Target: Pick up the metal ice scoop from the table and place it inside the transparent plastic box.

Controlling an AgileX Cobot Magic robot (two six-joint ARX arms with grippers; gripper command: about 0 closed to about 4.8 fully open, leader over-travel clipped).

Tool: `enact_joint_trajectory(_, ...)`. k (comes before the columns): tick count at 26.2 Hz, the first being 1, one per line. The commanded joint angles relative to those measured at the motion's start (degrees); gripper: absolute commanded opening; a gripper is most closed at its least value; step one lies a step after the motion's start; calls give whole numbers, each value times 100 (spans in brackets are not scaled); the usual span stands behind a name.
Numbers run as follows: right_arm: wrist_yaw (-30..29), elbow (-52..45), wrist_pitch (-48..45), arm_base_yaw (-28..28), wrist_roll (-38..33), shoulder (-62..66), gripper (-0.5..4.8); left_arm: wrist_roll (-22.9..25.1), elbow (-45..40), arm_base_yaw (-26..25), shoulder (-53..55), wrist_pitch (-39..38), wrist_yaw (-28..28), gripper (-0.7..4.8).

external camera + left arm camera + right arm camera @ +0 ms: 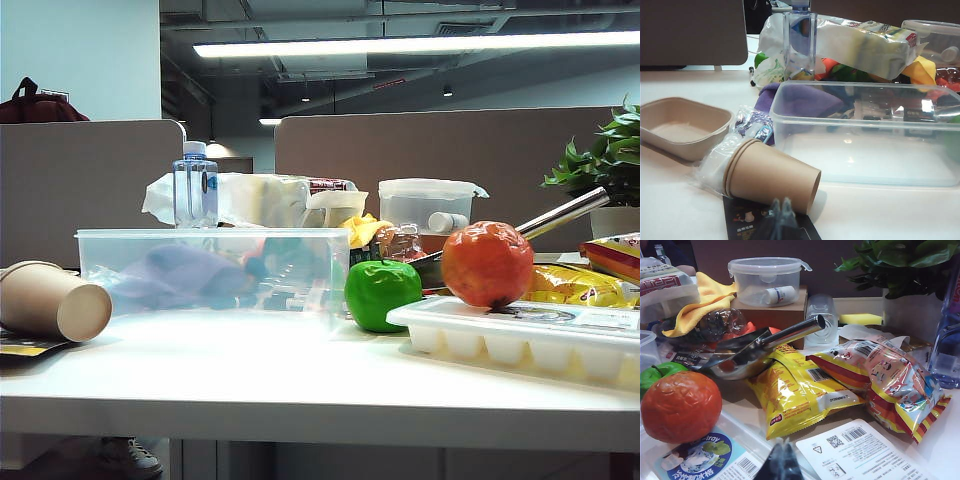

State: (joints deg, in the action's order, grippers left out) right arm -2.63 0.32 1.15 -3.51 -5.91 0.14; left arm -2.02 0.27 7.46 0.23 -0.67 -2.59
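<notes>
Fingers of both grippers shut; shiny metal ice scoop lies untouched.

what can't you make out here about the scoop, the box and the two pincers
- Metal ice scoop: its bowl is hidden behind the orange fruit in the exterior view.
- Transparent plastic box: right end cut off by the left wrist view's edge.
- Left pincer and right pincer: only dark blurred tips show at the frame edges.

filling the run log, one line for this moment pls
scoop: on table, untouched | box: no scoop | left gripper: shut, idle | right gripper: shut, idle
</notes>
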Motion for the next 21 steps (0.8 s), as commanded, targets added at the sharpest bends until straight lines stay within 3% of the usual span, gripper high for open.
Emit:
enact_joint_trajectory(1, 11, 0, -98, 7, -2, 2, -7, 4, 11, 2, 7, 66, -22, -5)
enact_joint_trajectory(16, 9, 0, -98, 7, -4, 2, -6, 4, 11, 22, 7, 66, -20, -5)
enact_joint_trajectory(21, 7, 0, -96, 4, -7, 2, -6, 4, 9, 339, 7, 66, -2, -5)
